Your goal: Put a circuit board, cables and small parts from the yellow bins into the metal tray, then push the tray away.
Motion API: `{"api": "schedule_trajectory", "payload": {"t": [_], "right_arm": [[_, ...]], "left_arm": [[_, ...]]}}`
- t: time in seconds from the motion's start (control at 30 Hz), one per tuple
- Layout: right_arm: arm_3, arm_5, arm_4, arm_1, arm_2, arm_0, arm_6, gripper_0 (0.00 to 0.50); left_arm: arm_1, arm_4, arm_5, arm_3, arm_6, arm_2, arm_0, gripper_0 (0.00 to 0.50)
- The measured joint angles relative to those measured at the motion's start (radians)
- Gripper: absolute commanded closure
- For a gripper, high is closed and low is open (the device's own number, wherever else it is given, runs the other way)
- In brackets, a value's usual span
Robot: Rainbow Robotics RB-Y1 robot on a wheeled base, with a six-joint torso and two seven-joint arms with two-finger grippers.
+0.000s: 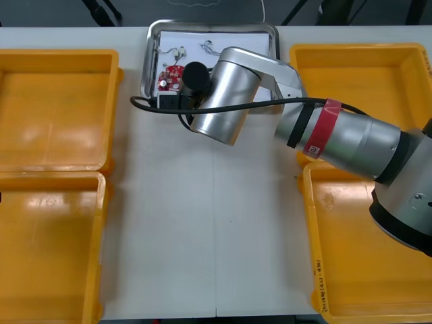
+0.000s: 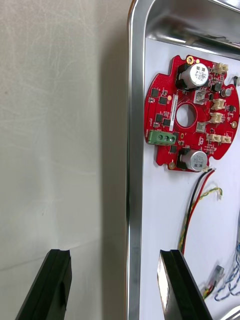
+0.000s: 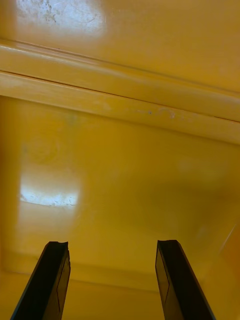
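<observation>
Steel tray [image 2: 132, 150]: its rim runs between your right end effector's [image 2: 112, 287] spread fingers [image 2: 177, 287], one over the bench [image 2: 60, 150], one inside, likely braced to shove it away. Just beyond that inner finger lie the circuit board [image 2: 190, 132] and cables [image 2: 192, 210]. Your left end effector [image 3: 112, 285] hangs spread above a bin [image 3: 120, 175].

table [image 1: 202, 236] | yellow bins [image 1: 54, 115] at sides | metal tray [image 1: 250, 39] at far edge

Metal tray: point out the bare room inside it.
Free: the white strip between the metal tray's rim, the circuit board, the red and yellow cable and the open right gripper. Crowded: beyond that cable. The left gripper hangs open over a yellow bin.
</observation>
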Motion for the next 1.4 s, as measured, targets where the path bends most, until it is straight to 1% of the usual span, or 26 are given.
{"api": "schedule_trajectory", "payload": {"t": [0.1,0.17,0.23,0.3,0.43,0.57,0.63,0.7,0.77,0.93,1.17,1.27,1.4], "right_arm": [[-0.056,0.058,-0.012,-0.020,0.000,0.000,0.000,0.000],[-0.093,0.088,-0.055,-0.037,-0.005,0.000,-0.001,0.000],[-0.127,0.125,-0.114,-0.055,-0.017,0.000,-0.011,0.000],[-0.156,0.161,-0.172,-0.075,-0.036,0.000,-0.047,0.000],[-0.219,0.212,-0.262,-0.118,-0.065,0.000,-0.152,0.000],[-0.320,0.258,-0.330,-0.179,-0.070,0.000,-0.196,0.000],[-0.371,0.288,-0.357,-0.205,-0.081,0.004,-0.239,0.000],[-0.423,0.318,-0.376,-0.224,-0.114,0.024,-0.301,0.000],[-0.472,0.344,-0.387,-0.236,-0.169,0.062,-0.331,0.000],[-0.567,0.423,-0.397,-0.261,-0.293,0.154,-0.331,0.000],[-0.673,0.542,-0.415,-0.308,-0.414,0.237,-0.331,0.000],[-0.704,0.590,-0.438,-0.330,-0.465,0.272,-0.331,0.000],[-0.743,0.627,-0.479,-0.371,-0.537,0.323,-0.332,0.000]], "left_arm": [[0.000,0.000,0.000,0.000,0.000,0.000,0.000,0.000],[0.000,0.000,0.000,0.000,0.000,0.000,0.000,0.000],[0.000,0.000,0.000,0.000,0.000,0.000,0.000,0.000],[0.000,0.000,0.000,0.000,0.000,0.000,0.000,0.000],[0.000,0.000,0.000,0.000,0.000,0.000,0.001,0.000],[0.000,0.000,0.000,0.000,0.000,0.000,0.001,0.000],[0.000,0.000,0.000,0.000,0.000,0.000,0.001,0.000],[0.000,0.000,0.000,0.000,0.000,0.000,0.001,0.000],[0.000,0.000,0.000,0.000,0.000,0.000,0.001,0.000],[0.000,0.000,0.000,0.000,0.000,0.000,0.002,0.000],[0.000,0.000,0.000,0.000,0.000,0.000,0.002,0.000],[0.000,0.000,0.000,0.000,0.000,0.000,0.002,0.000],[0.000,0.000,0.000,0.000,0.000,0.000,0.003,0.000]]}}
